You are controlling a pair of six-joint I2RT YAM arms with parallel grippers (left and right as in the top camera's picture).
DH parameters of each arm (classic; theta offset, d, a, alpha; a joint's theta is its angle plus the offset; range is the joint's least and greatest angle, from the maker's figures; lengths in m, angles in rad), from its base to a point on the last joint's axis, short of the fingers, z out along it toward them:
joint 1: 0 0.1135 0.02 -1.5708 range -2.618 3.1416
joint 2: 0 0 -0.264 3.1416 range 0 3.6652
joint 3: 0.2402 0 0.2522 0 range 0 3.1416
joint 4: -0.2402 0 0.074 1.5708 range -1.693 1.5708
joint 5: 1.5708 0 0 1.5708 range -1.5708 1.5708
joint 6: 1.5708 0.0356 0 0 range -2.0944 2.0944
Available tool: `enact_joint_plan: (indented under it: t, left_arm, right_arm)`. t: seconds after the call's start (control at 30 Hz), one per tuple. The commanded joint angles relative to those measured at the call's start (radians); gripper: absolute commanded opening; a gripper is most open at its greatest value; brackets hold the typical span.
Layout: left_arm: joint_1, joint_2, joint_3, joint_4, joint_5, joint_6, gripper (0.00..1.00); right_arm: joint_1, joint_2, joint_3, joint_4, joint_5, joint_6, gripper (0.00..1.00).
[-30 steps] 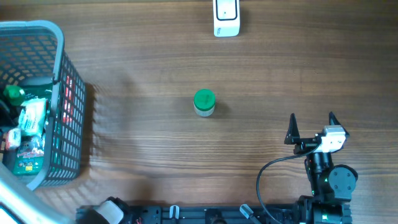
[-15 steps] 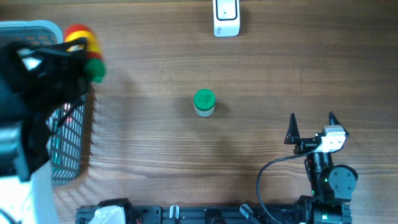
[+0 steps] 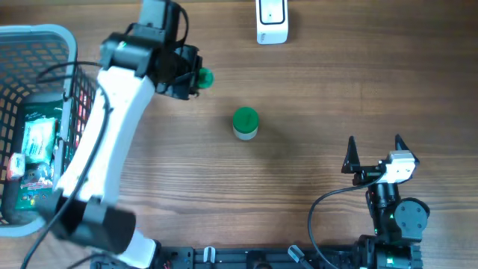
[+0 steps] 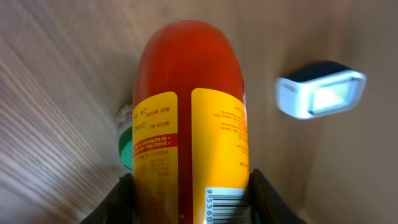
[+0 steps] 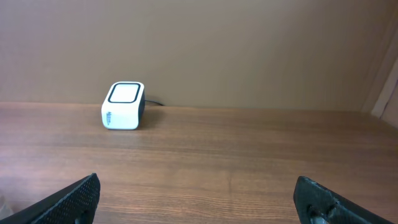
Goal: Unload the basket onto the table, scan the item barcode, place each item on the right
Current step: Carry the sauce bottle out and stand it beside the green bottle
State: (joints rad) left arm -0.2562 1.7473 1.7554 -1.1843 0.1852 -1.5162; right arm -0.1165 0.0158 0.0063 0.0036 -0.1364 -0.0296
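- Left pincer (image 3: 187,75): partly closed, and we record it clamped on the upper body of the bottle (image 4: 186,93), one finger on each side. It is held above the surface (image 3: 314,90), left of the scanner (image 3: 271,21) and a little nearer the robot than the scanner.
- Bottle: red, with a yellow label and a green cap (image 3: 203,77). It is held roughly upright, cap end up.
- Barcode (image 4: 227,208): we see it at the bottom edge of the left wrist view, between the fingers; it is cut off by the frame.
- Scanner: a white box with a dark window, standing at the far edge of the surface, apart from the bottle.
- Jar (image 3: 245,123): green lid, upright, standing nearer the robot than the scanner and slightly left of it.
- Basket (image 3: 45,33): grey mesh, well left of the scanner, holding packets (image 3: 33,146).
- Right pincer (image 3: 376,153): spread wide and holding nothing, well to the robot's side of the scanner and to its right.
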Motion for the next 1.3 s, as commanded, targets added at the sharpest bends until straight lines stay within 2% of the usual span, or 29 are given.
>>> enact_joint_plan:
  t: [0.0, 0.17, 0.47, 0.9, 1.13, 1.27]
  left_arm:
    - [-0.001, 0.085, 0.014, 0.000, 0.108, -0.103, 0.24]
    - [-0.002, 0.186, 0.014, 0.011, 0.227, -0.123, 0.26]
    - [0.005, 0.298, 0.010, 0.018, 0.327, -0.142, 0.30]
    - [0.005, 0.315, -0.011, 0.019, 0.296, -0.141, 0.38]
    - [0.005, 0.315, -0.113, 0.106, 0.347, -0.141, 0.40]
    - [0.005, 0.315, -0.148, 0.161, 0.373, -0.141, 0.45]
  right_arm:
    - [0.003, -0.002, -0.001, 0.003, 0.010, 0.010, 1.00]
    - [0.003, -0.002, -0.001, 0.003, 0.010, 0.010, 1.00]
    - [0.003, -0.002, -0.001, 0.004, 0.010, 0.010, 1.00]
    - [0.003, -0.002, -0.001, 0.003, 0.010, 0.010, 1.00]
    - [0.003, -0.002, -0.001, 0.003, 0.010, 0.010, 1.00]
    - [0.003, -0.002, -0.001, 0.003, 0.010, 0.010, 1.00]
